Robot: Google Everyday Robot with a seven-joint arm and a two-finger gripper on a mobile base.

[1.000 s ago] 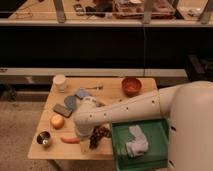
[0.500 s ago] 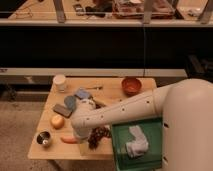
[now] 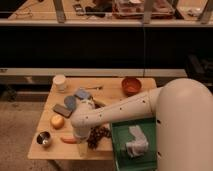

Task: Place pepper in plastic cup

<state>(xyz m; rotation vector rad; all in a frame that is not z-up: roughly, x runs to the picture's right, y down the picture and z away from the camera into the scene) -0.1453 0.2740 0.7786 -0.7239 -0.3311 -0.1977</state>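
Note:
The pepper [image 3: 67,140], slim and red-orange, lies near the front left of the wooden table [image 3: 107,95]; its right end is hidden under my wrist. My gripper [image 3: 80,144] points straight down at that end of the pepper and stands open, just above the table. The plastic cup [image 3: 60,82], white and cylindrical, stands upright at the table's back left corner, well away from the gripper.
A small metal cup [image 3: 44,139] sits left of the pepper and a round yellow-orange fruit [image 3: 57,121] behind it. Dark grapes [image 3: 99,135] lie right of the gripper. Blue-grey objects [image 3: 75,99], an orange-brown bowl [image 3: 131,86] and a green tray [image 3: 120,150] fill the remaining tabletop.
My arm has barely moved sideways and the gripper has dropped lower over the pepper's right end. The pepper and cup have not moved.

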